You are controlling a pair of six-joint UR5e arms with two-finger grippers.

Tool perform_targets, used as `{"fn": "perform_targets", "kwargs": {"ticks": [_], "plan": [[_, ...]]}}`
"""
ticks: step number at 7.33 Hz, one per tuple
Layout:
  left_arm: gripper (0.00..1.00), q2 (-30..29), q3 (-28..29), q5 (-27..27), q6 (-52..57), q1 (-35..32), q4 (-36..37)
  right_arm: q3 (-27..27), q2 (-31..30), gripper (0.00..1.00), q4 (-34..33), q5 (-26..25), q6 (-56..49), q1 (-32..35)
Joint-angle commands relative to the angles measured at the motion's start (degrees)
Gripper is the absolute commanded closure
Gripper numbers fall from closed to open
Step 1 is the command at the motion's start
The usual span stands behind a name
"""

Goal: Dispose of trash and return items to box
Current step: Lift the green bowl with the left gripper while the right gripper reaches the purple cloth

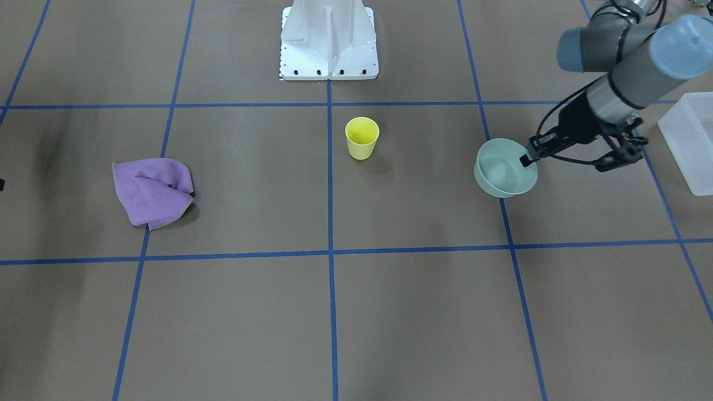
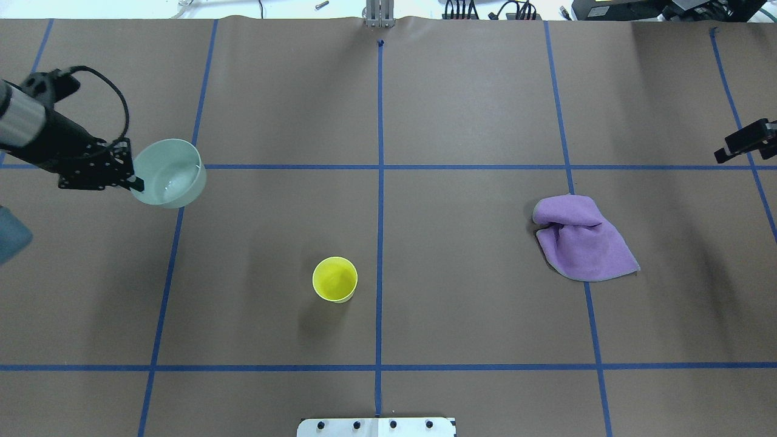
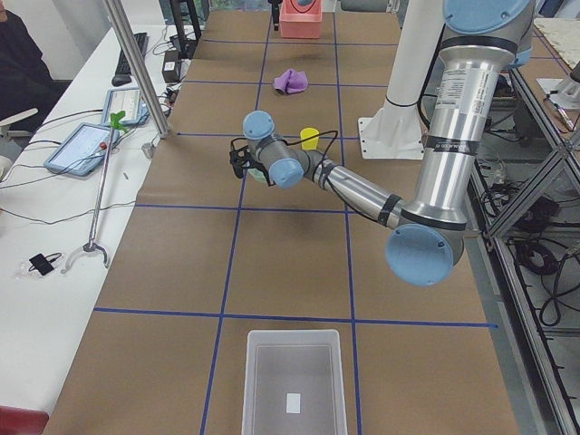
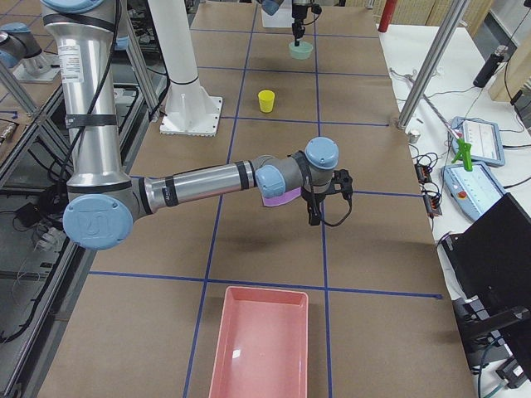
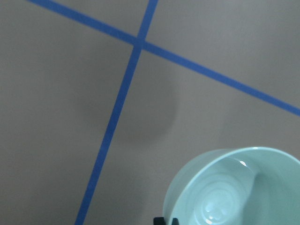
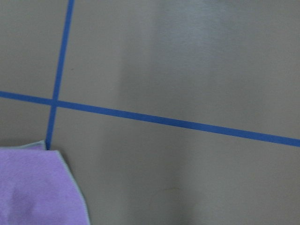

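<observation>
The pale mint-green bowl [image 1: 506,168] hangs tilted a little above the table, held by its rim in my left gripper [image 1: 526,160]. The overhead view shows the bowl [image 2: 167,173] at the far left with the gripper [image 2: 136,182] shut on its near edge. The left wrist view shows the bowl [image 5: 234,187] and its shadow on the paper. The translucent box [image 1: 690,142] stands at the table's left end, empty [image 3: 294,385]. My right gripper [image 2: 746,141] hovers beyond the purple cloth [image 2: 580,240]; its jaws stand open.
A yellow cup [image 2: 334,279] stands upright near the table's middle. The crumpled purple cloth [image 1: 153,190] lies on the robot's right side and shows in the right wrist view [image 6: 37,187]. A pink tray [image 4: 261,344] sits at the right end. The white pedestal [image 1: 328,39] is behind the cup.
</observation>
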Motion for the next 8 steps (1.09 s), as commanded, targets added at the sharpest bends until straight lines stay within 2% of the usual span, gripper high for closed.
{"fn": "perform_targets", "kwargs": {"ticks": [1,4,6,7,8], "plan": [[1.00,5.73,2.15,-2.90,18.14,-10.61,0.62,0.05,2.05,0.00,8.00,-3.03,1.01,-11.35],[1.00,5.84,3.14,-4.23,42.59,-24.32,15.08,0.05,5.74,0.00,8.22,-9.63,6.80,-21.58],[1.00,5.58,3.14,-4.23,46.97,-26.99,19.25,-1.43,5.75,0.00,8.22,-9.83,7.08,-24.92],[1.00,5.58,3.40,-4.23,46.97,-27.17,19.25,-2.05,5.75,0.37,8.14,-9.83,7.08,-25.72],[1.00,5.58,4.27,-4.05,47.84,-27.87,19.34,-1.88,5.23,0.99,8.22,-10.26,6.56,-25.64]]}}
